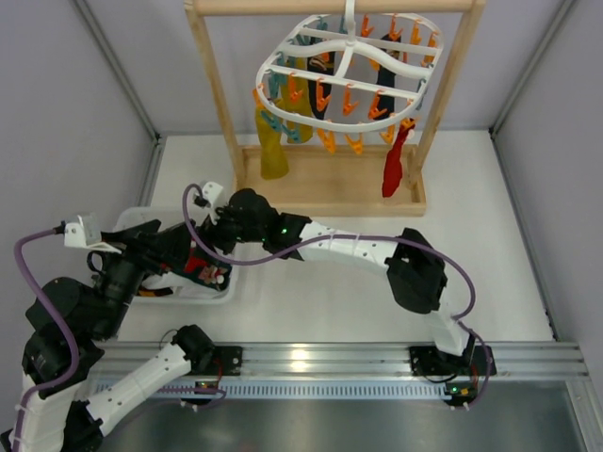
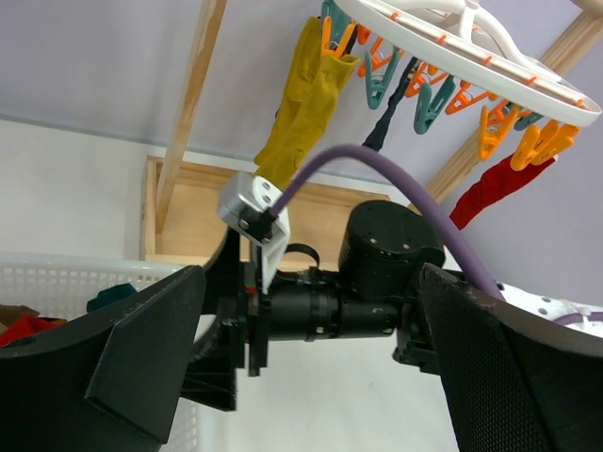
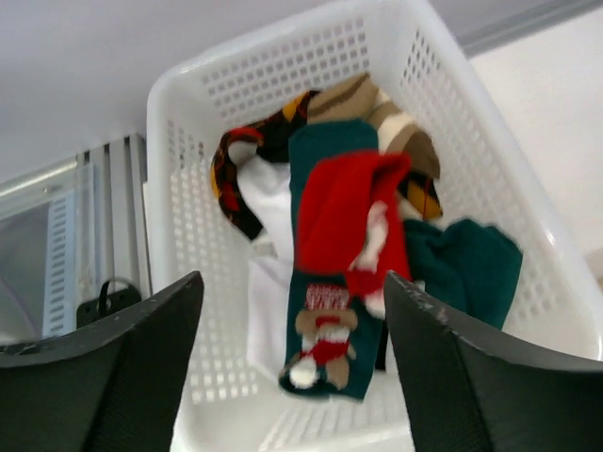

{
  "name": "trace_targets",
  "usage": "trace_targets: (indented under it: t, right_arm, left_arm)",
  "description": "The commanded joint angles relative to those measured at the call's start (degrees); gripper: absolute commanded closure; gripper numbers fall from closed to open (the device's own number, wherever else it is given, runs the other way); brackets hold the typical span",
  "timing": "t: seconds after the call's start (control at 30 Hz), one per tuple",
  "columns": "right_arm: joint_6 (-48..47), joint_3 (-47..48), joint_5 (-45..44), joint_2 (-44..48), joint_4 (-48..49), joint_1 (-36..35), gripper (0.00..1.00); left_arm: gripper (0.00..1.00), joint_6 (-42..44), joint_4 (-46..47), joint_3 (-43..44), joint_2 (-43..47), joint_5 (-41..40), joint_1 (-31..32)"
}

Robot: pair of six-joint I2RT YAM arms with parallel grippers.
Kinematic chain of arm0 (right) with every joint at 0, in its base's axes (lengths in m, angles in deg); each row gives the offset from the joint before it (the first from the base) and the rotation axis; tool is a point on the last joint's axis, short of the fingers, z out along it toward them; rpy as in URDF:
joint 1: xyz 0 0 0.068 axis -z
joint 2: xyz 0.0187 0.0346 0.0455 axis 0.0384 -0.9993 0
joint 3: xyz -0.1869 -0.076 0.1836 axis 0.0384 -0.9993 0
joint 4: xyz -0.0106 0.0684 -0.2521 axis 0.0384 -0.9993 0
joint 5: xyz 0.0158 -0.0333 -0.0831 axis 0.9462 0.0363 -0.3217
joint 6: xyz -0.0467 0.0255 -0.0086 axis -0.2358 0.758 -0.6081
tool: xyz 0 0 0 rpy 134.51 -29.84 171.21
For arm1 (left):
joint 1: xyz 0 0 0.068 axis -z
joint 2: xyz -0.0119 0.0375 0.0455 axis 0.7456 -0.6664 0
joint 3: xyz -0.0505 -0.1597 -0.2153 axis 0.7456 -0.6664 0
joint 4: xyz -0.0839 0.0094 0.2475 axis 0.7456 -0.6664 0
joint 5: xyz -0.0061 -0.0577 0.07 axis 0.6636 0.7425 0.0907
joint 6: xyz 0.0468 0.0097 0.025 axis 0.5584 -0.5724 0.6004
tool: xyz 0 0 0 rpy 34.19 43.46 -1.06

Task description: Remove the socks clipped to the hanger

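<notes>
Socks [image 1: 271, 141] hang clipped to the hanger [image 1: 350, 55], a white oval frame hooked on the top bar of a wooden rack [image 1: 212, 85] at the far side of the surface. A yellow pair hangs at the left, a red sock [image 1: 393, 169] at the right, and dark socks [image 1: 384, 102] between them under the frame.

Both arms are well apart from the rack, crowded together over a white basket [image 3: 283, 66] at the near left. The right end effector [image 3: 292, 282] is spread open and empty above a pile [image 3: 339, 235] of socks lying in the basket. The left end effector [image 2: 311, 282] is also wide open with nothing between its fingers. It faces the right arm's wrist, and a purple cable [image 2: 377, 160] arcs across just in front of it.

Several socks remain to be removed, so the task looks only partly done.

Risks from here: the arms sit so close that lifting either one could strike the other or snag the cable. At the rack, a hard pull against a gripping clip could swing the hanger, lift it off its hook or rock the rack. Limp fabric pinched too near its end may slip free.
</notes>
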Motion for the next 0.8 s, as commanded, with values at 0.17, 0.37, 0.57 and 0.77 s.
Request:
trace_targets:
  t: [0.17,0.37,0.57,0.77]
  right_arm:
    - [-1.96,-21.23,-3.69,22.43,7.70,1.09,0.18]
    - [-2.58,-40.75,-12.83,41.41,7.27,2.40,0.13]
    - [3.47,-56.05,-26.46,60.31,0.86,8.36,0.00]
    - [4.90,-67.04,-24.46,74.92,-6.44,22.58,0.01]
  left_arm:
    - [0.01,-1.25,0.52,0.60,-1.05,0.57,-0.05]
    - [0.01,-1.43,0.70,-0.80,-4.39,1.97,-0.05]
    - [0.01,-2.05,0.87,-3.26,-10.10,2.51,-0.05]
    - [0.01,-3.45,1.22,-6.17,-16.77,3.20,-0.05]
